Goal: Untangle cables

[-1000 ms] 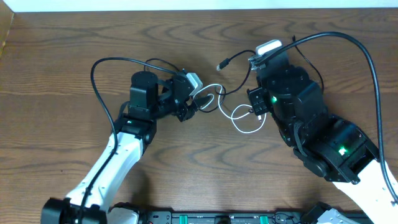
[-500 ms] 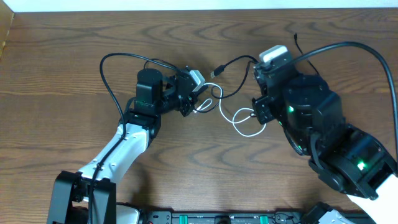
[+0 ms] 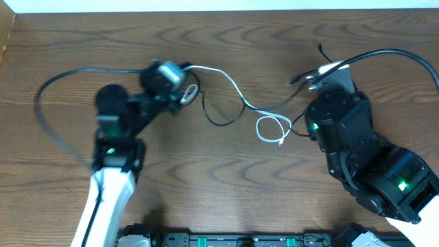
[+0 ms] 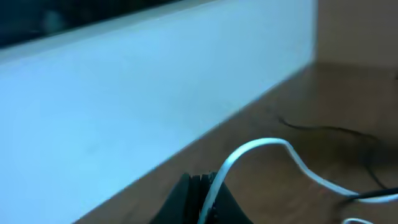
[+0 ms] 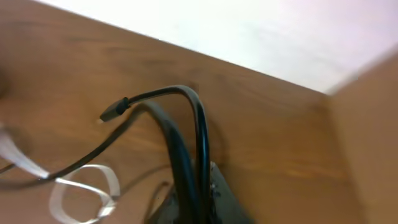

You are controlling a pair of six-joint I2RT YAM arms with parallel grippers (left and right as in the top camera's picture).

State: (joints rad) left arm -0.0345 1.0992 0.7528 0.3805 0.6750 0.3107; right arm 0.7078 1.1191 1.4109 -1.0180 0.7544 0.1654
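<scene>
Wood-grain bench (image 3: 68,41); left tool (image 4: 208,196) clamps thin white cable (image 3: 233,89), right tool (image 5: 196,193) clamps thin black cable (image 5: 186,93): pull apart slowly, low.

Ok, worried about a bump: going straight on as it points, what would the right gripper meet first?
Past the black cable it holds, only bare table, then probably the white strip at the far edge; depth unclear.
</scene>
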